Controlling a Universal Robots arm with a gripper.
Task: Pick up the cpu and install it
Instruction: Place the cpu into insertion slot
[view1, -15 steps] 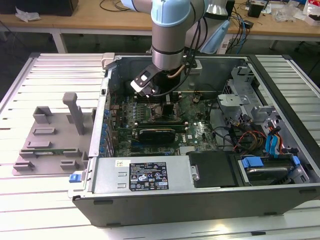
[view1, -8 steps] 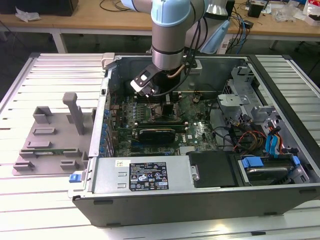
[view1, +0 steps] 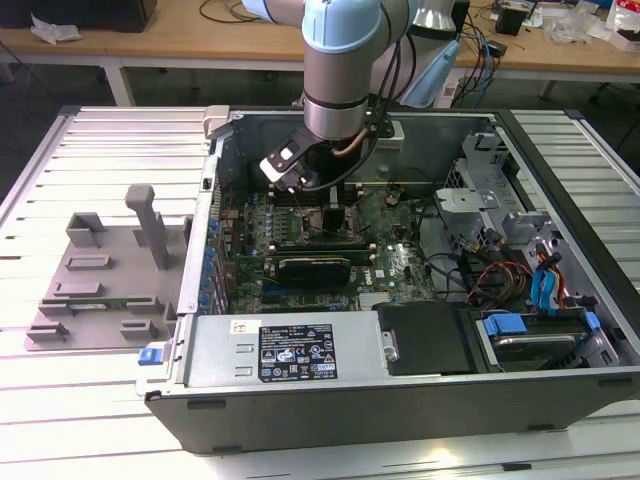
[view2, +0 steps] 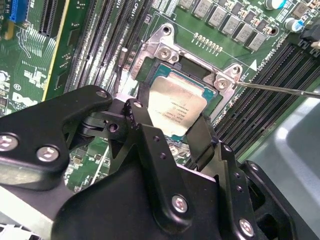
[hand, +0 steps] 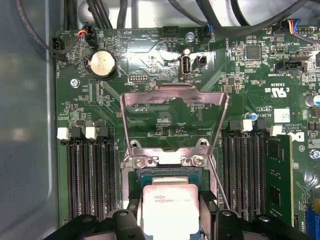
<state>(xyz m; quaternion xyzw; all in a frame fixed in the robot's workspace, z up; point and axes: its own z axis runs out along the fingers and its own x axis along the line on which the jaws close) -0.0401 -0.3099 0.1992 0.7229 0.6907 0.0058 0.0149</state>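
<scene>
- The end effector (view2: 170, 120) pinches the cpu (view2: 176, 100) by two opposite edges, its fingers flanking the chip in both wrist views;
- the cpu lies flat between the fingertips, directly over the open socket (hand: 170, 172); whether it is seated, I cannot tell;
- the load plate (hand: 175, 92) stands hinged open beyond.

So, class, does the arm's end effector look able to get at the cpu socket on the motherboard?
Probably yes: the load plate is swung up, leaving the socket uncovered, and the end effector, gripping the cpu, sits right over it.
</scene>
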